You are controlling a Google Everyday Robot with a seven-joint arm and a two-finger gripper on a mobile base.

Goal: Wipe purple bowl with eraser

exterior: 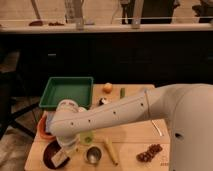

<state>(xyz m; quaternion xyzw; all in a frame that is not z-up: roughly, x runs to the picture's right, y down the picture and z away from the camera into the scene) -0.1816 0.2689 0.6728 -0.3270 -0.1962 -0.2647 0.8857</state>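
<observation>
White robot arm (115, 117) reached across the table (135, 137) to the lower left of the frame, gripper (62, 156) sat over the purple bowl (50, 154), fingers seemed to hold the eraser (61, 159) against it, metal cup (93, 155) just right, green tray (66, 91) above.

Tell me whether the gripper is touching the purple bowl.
Cannot tell. The camera view shows the gripper low over the purple bowl at the table's front left corner, overlapping it, but neither contact nor a gap shows plainly.

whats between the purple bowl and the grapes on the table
In the camera view, the small metal cup and a yellowish stick lie between the purple bowl and grapes; the hand is over the bowl.
</observation>
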